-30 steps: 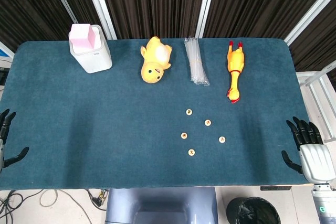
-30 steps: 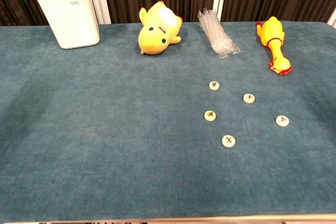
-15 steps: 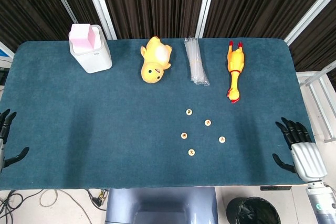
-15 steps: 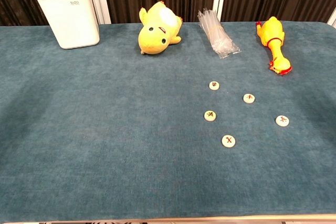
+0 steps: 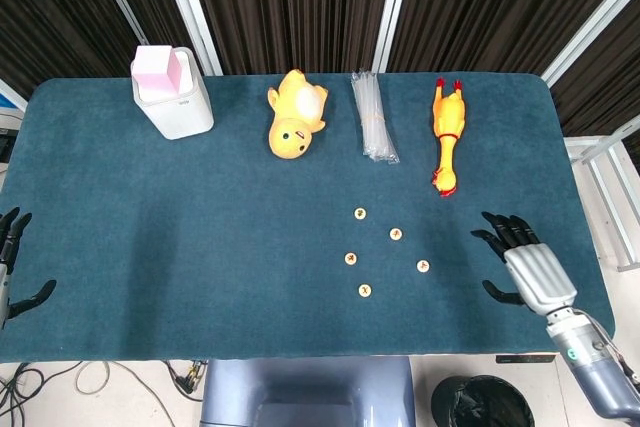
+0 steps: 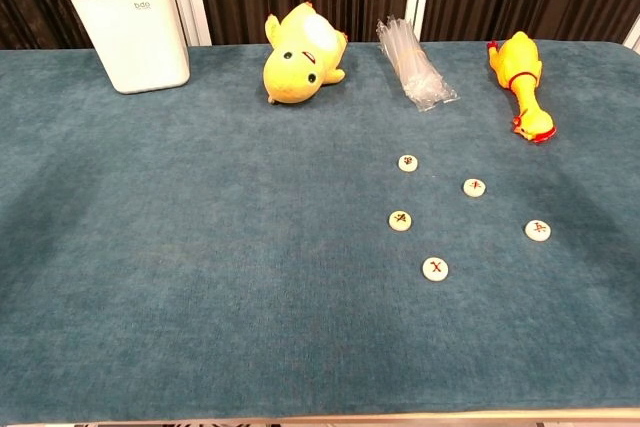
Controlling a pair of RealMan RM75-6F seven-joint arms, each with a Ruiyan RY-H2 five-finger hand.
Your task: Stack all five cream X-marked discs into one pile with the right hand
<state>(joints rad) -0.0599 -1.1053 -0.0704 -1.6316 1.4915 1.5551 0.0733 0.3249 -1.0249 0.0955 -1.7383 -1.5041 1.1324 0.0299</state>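
Only the head view shows the right hand (image 5: 526, 265), fingers spread, seemingly empty, near the discs (image 5: 396, 234).

Dark pleated curtains (image 5: 300, 7) with white posts (image 5: 190, 2) hang behind the blue surface (image 5: 150, 217). Pale floor (image 5: 120, 392) below holds cables (image 5: 40, 379) and a black bin (image 5: 483, 402).

The left hand (image 5: 12, 265) is cut off by the head view's edge; the chest view shows neither hand.
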